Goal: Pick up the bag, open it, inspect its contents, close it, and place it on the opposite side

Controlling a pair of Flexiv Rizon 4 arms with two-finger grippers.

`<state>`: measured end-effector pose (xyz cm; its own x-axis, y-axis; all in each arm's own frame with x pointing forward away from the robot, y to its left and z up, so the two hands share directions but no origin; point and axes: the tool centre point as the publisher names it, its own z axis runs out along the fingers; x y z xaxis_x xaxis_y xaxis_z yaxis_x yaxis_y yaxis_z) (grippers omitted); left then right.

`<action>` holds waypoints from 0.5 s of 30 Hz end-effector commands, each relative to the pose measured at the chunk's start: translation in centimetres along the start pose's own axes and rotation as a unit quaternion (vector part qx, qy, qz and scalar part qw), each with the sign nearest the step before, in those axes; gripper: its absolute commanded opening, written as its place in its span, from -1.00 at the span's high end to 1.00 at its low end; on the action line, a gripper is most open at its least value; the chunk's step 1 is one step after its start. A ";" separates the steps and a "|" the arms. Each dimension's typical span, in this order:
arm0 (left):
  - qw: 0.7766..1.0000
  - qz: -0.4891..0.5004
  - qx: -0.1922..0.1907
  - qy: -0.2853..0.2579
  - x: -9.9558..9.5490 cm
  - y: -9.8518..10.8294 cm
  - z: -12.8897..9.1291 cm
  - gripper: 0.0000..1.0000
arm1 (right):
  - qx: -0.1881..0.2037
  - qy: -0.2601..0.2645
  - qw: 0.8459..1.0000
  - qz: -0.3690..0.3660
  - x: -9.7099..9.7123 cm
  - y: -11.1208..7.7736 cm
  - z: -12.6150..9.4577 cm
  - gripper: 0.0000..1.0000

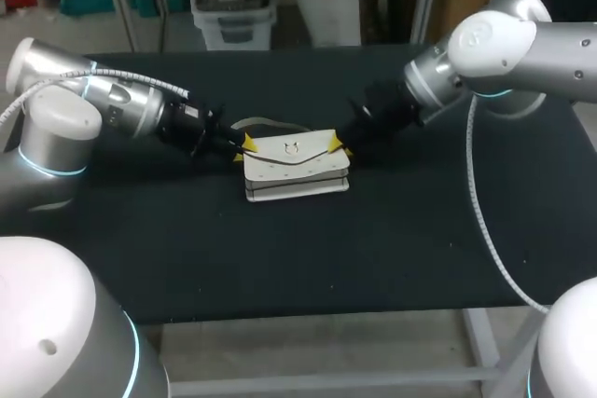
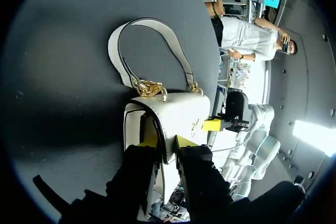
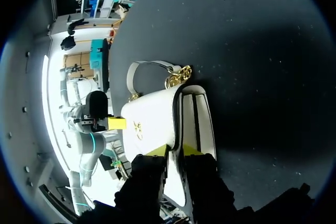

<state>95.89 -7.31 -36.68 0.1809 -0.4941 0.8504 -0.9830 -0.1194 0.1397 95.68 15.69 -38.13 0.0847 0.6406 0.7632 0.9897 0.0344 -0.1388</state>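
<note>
Pinching narrowly, the left gripper (image 2: pixel 167 141) and the right gripper (image 3: pixel 175 150) each clamp one end of the white bag (image 1: pixel 297 170), which sits mid-way on the black table (image 1: pixel 392 249), its strap (image 2: pixel 123 51) lying flat beyond.

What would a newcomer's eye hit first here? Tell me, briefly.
A white handbag at the middle of the black table, its ends pinched by the left gripper and the right gripper. Beyond it, its strap lies looped on the table, joined by gold chain links.
</note>
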 end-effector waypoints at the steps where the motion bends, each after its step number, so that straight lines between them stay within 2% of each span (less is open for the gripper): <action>1: 1.000 0.002 -0.001 0.001 0.0 0.0 0.5 0.88 | -0.005 0.009 1.000 0.001 -0.2 0.1 0.3 -1.00; 2: 1.000 0.003 -0.002 0.001 0.0 0.0 0.4 0.48 | -0.007 0.011 1.000 0.000 -0.3 0.2 0.1 -1.00; 3: 1.000 0.004 -0.001 0.001 0.0 0.0 0.4 0.21 | -0.010 0.012 1.000 0.000 -0.3 0.4 0.0 -1.00; 4: 1.000 0.005 -0.001 0.001 0.0 0.0 0.3 0.12 | -0.013 0.016 1.000 0.000 -0.3 0.5 -0.2 -1.00; 7: 1.000 0.006 -0.001 0.005 0.1 0.1 0.1 0.13 | -0.019 0.022 1.000 -0.002 -0.2 0.8 -0.6 -1.00; 12: 1.000 0.007 0.002 0.007 0.2 0.1 -0.1 0.28 | -0.030 0.030 0.999 -0.007 0.1 1.2 -1.1 -1.00; 15: 1.000 0.007 0.001 0.009 0.2 0.1 -0.1 0.47 | -0.032 0.035 0.999 -0.008 0.3 1.6 -1.1 -0.97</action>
<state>95.92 -7.34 -36.32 0.1672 -0.4846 0.8586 -0.9854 -0.1118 0.1287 97.35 15.12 -37.31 0.0754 0.5907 0.8033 0.9961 -0.0076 -0.0879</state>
